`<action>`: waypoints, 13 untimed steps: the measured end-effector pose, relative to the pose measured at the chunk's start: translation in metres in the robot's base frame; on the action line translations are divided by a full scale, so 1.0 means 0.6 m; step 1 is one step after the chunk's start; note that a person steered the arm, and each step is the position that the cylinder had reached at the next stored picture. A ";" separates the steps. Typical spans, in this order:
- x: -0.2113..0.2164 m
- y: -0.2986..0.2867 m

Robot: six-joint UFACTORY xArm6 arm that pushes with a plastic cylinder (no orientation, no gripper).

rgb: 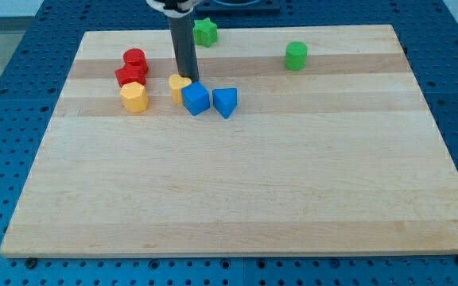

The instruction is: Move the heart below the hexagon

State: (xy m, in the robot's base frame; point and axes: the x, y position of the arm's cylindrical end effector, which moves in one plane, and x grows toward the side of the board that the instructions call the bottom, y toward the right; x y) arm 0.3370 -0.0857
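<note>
The yellow heart (pixel 178 83) lies on the wooden board (pixel 237 183), left of centre near the view's top. My tip (pixel 188 77) stands right at the heart's upper right edge, touching or nearly touching it. The yellow hexagon (pixel 133 97) sits to the heart's left and slightly lower in the view, with a gap between them. A blue cube (pixel 196 98) touches the heart's lower right side. A blue triangular block (pixel 224 102) sits just right of the cube.
A red cylinder (pixel 135 59) and another red block (pixel 129 76) stand just above the hexagon. A green star (pixel 205 32) lies by the board's top edge, right of the rod. A green cylinder (pixel 296 56) stands at the upper right.
</note>
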 end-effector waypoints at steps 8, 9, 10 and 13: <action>0.053 -0.017; 0.080 -0.044; 0.109 -0.051; 0.133 -0.072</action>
